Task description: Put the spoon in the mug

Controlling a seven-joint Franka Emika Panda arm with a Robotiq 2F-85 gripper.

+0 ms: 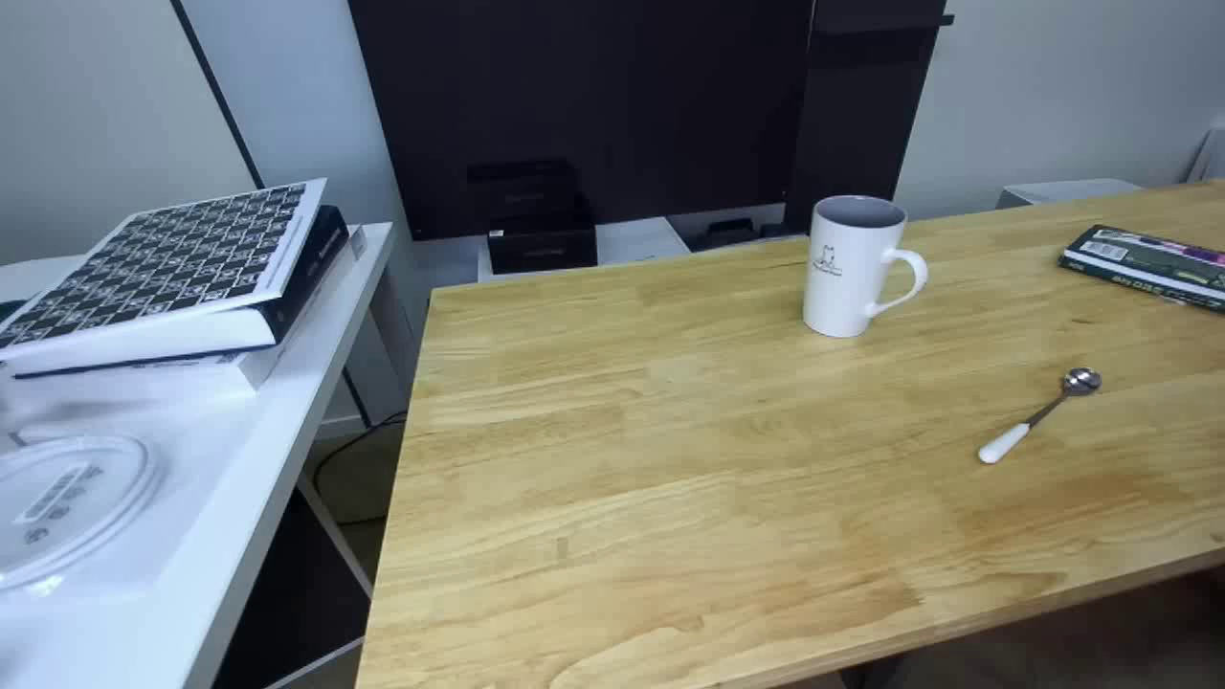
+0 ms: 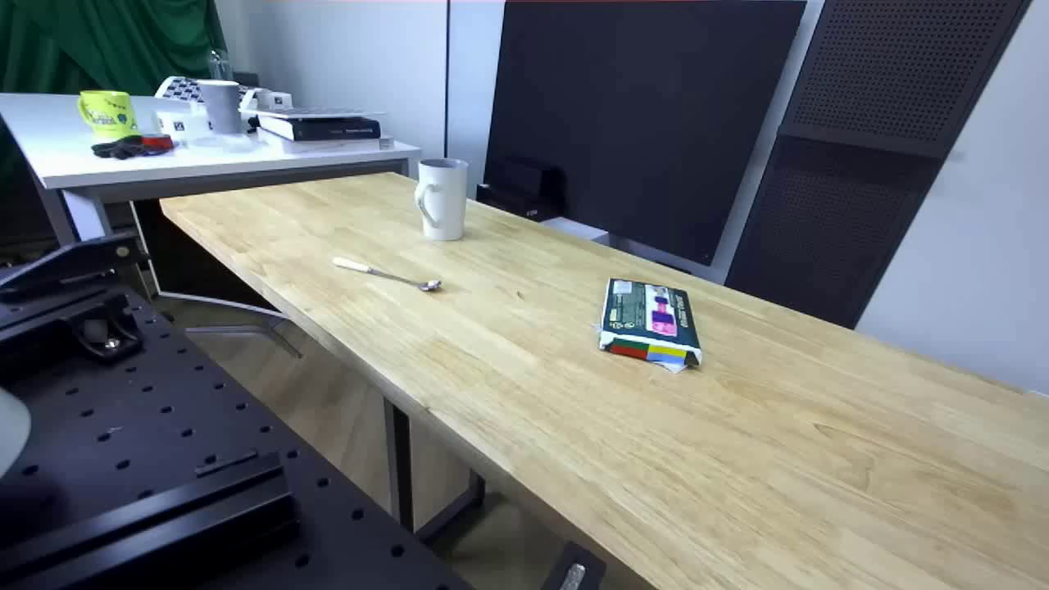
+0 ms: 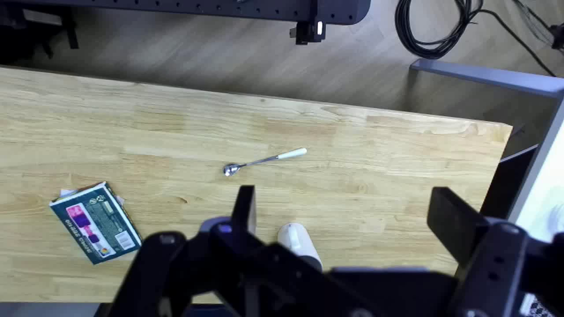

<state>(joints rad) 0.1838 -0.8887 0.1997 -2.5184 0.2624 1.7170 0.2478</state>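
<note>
Far left in the wrist view there's a dark green box (image 3: 97, 223) on the table (image 3: 374, 167), then the spoon (image 3: 264, 160) lying well apart from it, bowl end (image 3: 230, 170) nearer. I'd bet it's light, stiff and hard to break, but the white handle (image 3: 292, 153) looks kinda slick, so pinch squarely across that. Next comes the mug (image 3: 300, 242), upright in both exterior views, here partly hidden by the tool (image 3: 346, 209), which is spread wide, holding nothing.
</note>
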